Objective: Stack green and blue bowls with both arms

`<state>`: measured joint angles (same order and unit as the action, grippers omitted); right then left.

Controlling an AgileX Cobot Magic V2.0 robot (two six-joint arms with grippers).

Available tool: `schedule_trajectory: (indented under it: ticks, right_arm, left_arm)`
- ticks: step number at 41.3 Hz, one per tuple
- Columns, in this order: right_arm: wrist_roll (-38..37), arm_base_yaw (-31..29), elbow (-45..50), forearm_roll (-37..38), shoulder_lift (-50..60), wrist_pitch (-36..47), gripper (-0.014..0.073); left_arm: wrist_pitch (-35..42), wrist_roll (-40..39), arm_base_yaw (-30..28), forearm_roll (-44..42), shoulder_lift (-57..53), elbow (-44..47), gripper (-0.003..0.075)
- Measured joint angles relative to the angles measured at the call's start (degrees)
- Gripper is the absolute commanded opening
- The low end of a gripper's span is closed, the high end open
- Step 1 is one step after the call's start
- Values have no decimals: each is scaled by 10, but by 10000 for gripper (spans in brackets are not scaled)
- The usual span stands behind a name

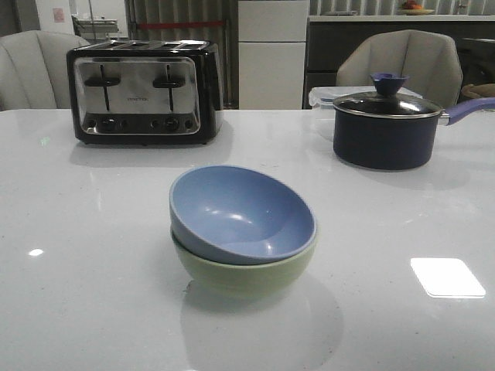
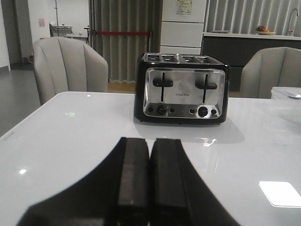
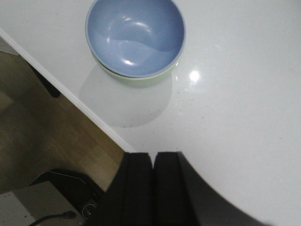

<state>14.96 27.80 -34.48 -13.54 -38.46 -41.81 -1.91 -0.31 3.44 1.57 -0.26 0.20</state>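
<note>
The dusty blue bowl (image 1: 241,214) sits tilted inside the pale green bowl (image 1: 241,277) near the middle of the white table. In the right wrist view the blue bowl (image 3: 135,35) rests in the green bowl (image 3: 136,80) close to the table's edge. My right gripper (image 3: 154,157) is shut and empty, held above the table well away from the bowls. My left gripper (image 2: 149,143) is shut and empty, low over the table and facing the toaster. Neither arm shows in the front view.
A black and chrome toaster (image 1: 145,91) stands at the back left. A dark saucepan (image 1: 384,130) with a glass lid and purple handle stands at the back right, a clear container (image 1: 325,97) behind it. Chairs stand beyond the table. The table's front edge (image 3: 70,96) borders wooden floor.
</note>
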Motion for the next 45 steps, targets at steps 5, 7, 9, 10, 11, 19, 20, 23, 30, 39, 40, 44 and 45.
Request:
schedule_trajectory:
  ticks: [5, 7, 9, 10, 11, 19, 20, 23, 30, 39, 40, 44, 45]
  right_arm:
    - [0, 0, 0, 0, 0, 0, 52]
    - [0, 0, 0, 0, 0, 0, 52]
    - [0, 0, 0, 0, 0, 0, 52]
    - [0, 0, 0, 0, 0, 0, 52]
    - [0, 0, 0, 0, 0, 0, 52]
    - [0, -16, 23, 1, 34, 15, 52]
    - [0, -28, 30, 1, 50, 23, 52]
    - [0, -68, 65, 3, 93, 54, 52]
    - [0, -178, 164, 4, 227, 167, 52]
    - [0, -262, 291, 4, 341, 292, 52]
    - [0, -265, 301, 4, 351, 304, 52]
    - [0, -271, 343, 4, 376, 338, 52]
    - [0, -271, 349, 4, 382, 345, 52]
  left_arm:
    - [0, 0, 0, 0, 0, 0, 93]
    - [0, 0, 0, 0, 0, 0, 93]
    - [0, 0, 0, 0, 0, 0, 93]
    - [0, 0, 0, 0, 0, 0, 93]
    - [0, 0, 0, 0, 0, 0, 93]
    - [0, 0, 0, 0, 0, 0, 93]
    - [0, 0, 0, 0, 0, 0, 93]
    - [0, 0, 0, 0, 0, 0, 93]
    - [0, 0, 0, 0, 0, 0, 93]
    - [0, 0, 0, 0, 0, 0, 93]
    - [0, 0, 0, 0, 0, 0, 93]
    - [0, 0, 0, 0, 0, 0, 93]
    - [0, 0, 0, 0, 0, 0, 93]
